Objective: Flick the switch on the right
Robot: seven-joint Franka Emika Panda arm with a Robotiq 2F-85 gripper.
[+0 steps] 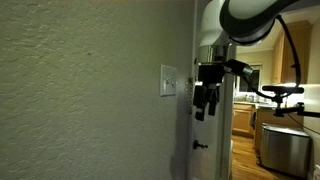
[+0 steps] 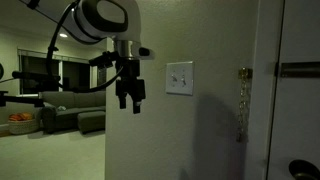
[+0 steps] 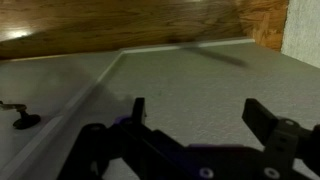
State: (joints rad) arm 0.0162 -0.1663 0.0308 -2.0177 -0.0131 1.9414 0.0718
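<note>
The switch (image 2: 184,78) sits in a white rectangular wall plate (image 2: 172,90).

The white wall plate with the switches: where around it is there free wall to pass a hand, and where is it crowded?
Free: the bare wall below the white rectangular plastic wall plate, and the strip between that plate and the hanging chain. Crowded: the wall-corner side, where the black gripper hangs, jaws open.
</note>
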